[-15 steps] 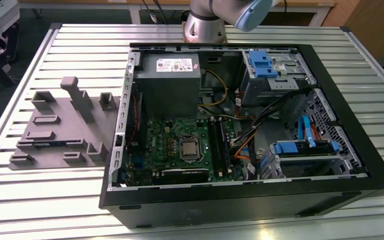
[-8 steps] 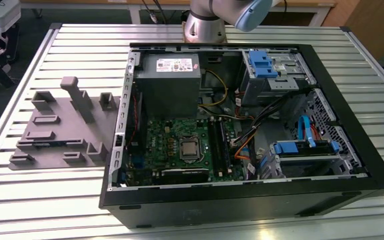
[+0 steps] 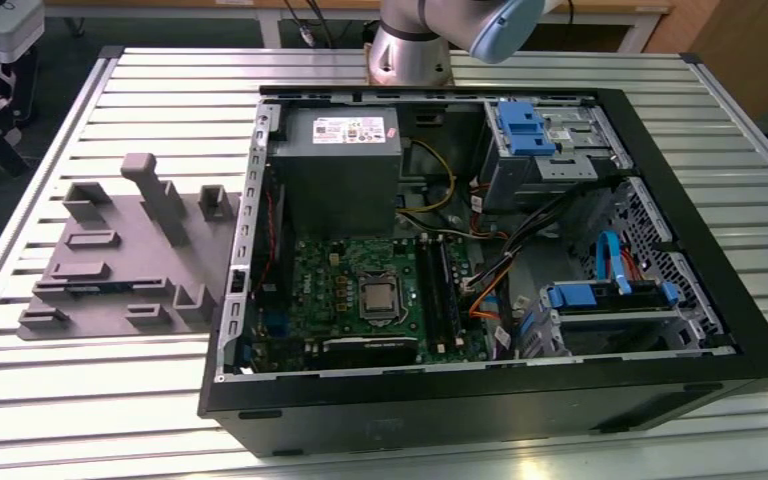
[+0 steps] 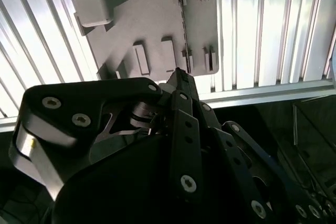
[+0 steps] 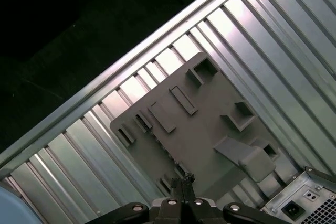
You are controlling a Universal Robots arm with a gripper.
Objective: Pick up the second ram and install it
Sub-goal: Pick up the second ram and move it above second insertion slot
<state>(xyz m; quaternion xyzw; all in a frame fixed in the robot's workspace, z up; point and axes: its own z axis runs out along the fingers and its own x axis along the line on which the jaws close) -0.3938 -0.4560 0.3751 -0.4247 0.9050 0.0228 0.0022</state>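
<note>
A tray [image 3: 117,262] is lying on the table [image 3: 91,400], just to the exterior view's left of a computer case [image 3: 491,412]. A motherboard [image 3: 344,270] is lying inside the case. The gripper [image 5: 184,180] is hanging above the tray.

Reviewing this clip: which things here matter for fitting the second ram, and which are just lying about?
Belongs to the job:
second ram, lying in the grey holder tray
memory slots on the motherboard
gripper, shut and empty, over the tray

Just lying about:
power supply
blue drive brackets
cables
slatted table
</note>
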